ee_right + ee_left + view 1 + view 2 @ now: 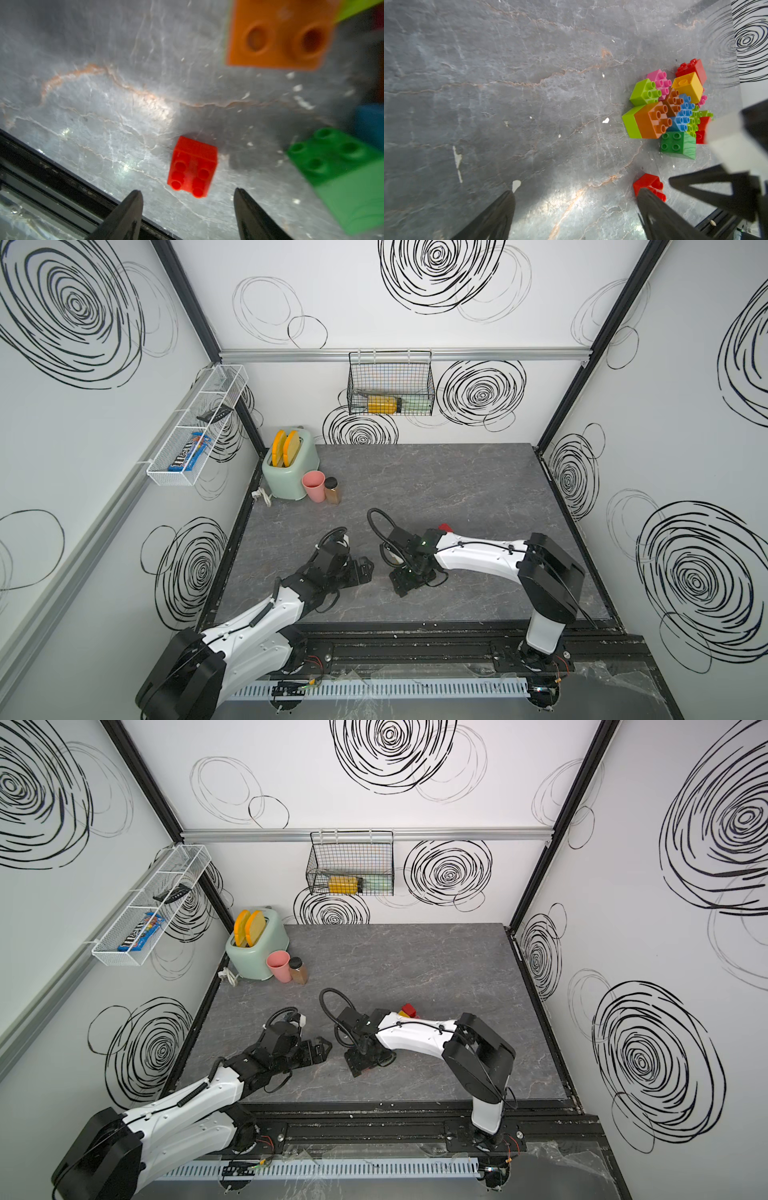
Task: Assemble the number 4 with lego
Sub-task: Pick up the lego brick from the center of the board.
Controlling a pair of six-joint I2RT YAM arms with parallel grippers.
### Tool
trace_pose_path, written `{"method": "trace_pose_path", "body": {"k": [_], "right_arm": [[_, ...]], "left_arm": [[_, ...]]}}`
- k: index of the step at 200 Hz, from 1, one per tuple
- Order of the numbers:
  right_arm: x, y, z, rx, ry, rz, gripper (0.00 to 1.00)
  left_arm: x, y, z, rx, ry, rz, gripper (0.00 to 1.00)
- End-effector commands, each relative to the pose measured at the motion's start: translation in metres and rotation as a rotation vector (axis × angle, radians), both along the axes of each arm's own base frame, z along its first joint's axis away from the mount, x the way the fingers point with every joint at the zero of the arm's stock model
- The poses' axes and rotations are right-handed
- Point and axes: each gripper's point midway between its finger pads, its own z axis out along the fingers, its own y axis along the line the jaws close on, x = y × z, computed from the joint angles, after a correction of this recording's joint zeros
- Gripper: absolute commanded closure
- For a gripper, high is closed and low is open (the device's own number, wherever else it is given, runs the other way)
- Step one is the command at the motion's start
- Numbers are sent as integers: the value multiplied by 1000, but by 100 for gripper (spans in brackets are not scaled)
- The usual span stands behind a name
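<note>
Here, the right tool (186, 190) stands wide, empty, near 1 red brick (194, 160); left tool (575, 191) likewise.

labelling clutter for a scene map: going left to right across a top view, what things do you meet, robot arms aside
white mesh wall shelf, mint green plastic toaster, pink plastic cup, brown spice jar, black wire wall basket, red lego brick
</note>
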Motion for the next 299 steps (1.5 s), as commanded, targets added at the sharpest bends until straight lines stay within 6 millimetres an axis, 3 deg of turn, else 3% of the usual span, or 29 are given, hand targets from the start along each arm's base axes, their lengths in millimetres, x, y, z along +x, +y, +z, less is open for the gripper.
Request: {"method": "trace_pose_path", "body": {"k": [1,143,180,204,224,239,264,299], "right_arm": [[0,1,-7,-24,6,-62,27],[14,7,-5,-12,-64,-99,55],[20,8,5,9,-92,-97,71],[36,3,28,95,-106,-86,84],[57,-7,45,190,-113,-24,97],[78,-18,54,221,-137,16,100],[104,-27,62,230,-140,56,100],[115,-19,56,212,-99,97,100]], "left_arm": [[-1,2,1,-21,-2,17,4],[-5,3,-3,-14,6,5,4],[-6,0,-4,-19,18,-7,4],[-4,-13,5,-52,16,-51,4],[-3,-36,19,-122,11,-126,4],[-2,-56,30,-210,18,-180,0],[3,-76,38,-303,32,-201,9],[22,-84,41,-344,29,-174,32]]}}
